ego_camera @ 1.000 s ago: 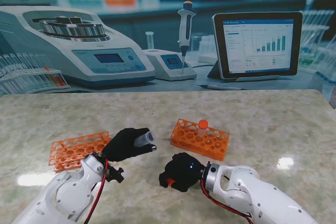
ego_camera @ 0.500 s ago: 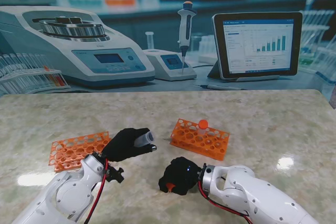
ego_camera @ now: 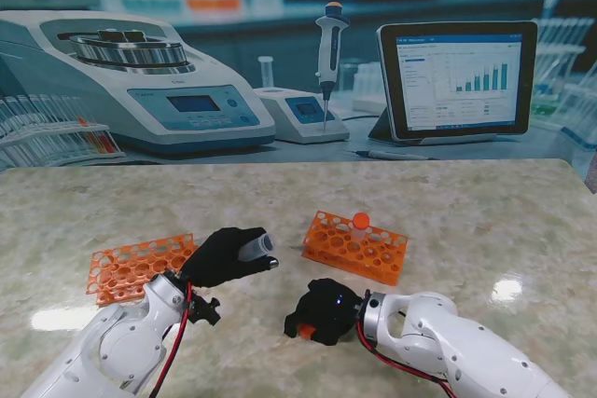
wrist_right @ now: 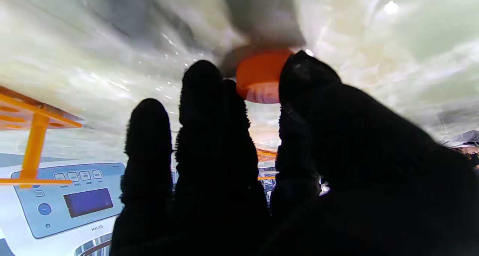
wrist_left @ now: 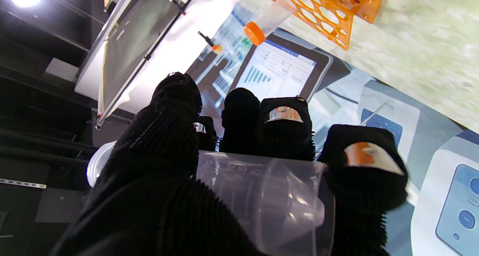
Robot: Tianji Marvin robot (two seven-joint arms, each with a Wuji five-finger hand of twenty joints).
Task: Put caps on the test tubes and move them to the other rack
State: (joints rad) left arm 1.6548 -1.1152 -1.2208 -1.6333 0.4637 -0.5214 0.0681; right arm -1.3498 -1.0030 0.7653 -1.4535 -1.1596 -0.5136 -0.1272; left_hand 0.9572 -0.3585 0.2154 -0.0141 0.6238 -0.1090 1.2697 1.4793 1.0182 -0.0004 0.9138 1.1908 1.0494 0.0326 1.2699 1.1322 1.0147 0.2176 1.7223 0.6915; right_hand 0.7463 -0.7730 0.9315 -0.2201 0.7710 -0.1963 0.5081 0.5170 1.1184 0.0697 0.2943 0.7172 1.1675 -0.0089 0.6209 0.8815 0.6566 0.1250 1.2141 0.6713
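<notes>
One open tube lies gripped in the left robot hand, held above the tabletop between the two racks, its mouth tilted toward the right rack. An orange cap sits on the tabletop nearer to me than that rack, with the right robot hand closing around it; thumb and finger flank it, but I cannot tell if it is firmly pinched yet. A capped tube already stands in the right rack; the left rack lies beside the left robot hand. To do this well, pinch the cap by its rim, lift it level, then bring its open side square onto the tube's mouth before twisting.
</notes>
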